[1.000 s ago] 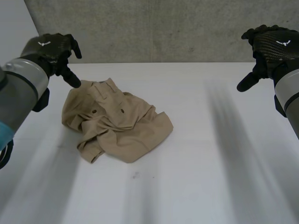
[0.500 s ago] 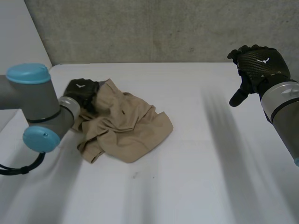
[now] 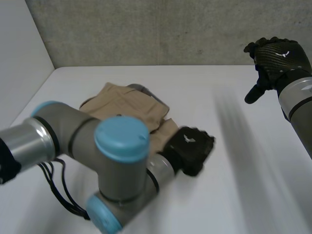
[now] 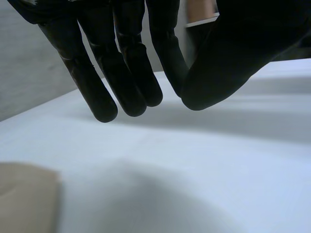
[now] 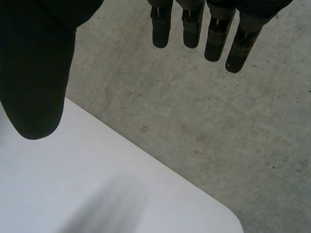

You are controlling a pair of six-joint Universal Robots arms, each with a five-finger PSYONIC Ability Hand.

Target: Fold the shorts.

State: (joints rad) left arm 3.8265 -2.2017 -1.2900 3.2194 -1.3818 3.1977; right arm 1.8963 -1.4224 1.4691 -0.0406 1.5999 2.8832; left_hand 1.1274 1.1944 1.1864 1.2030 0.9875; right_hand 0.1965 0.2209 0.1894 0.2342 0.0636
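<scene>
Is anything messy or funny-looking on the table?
Yes. The tan shorts lie bunched and rumpled, not flat, partly behind the left arm. The left hand is beside them, fingers relaxed, holding nothing.

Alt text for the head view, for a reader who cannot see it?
Tan shorts lie crumpled on a white table; the left hand is beside them, its arm across the foreground. The right hand is raised, open, off to the side.

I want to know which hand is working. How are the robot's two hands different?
The left hand is down low beside the tan shorts; the right hand is raised, far from them. The left hand is nearly pinched together; the right hand is spread wide. Both are black, open and hold nothing.
</scene>
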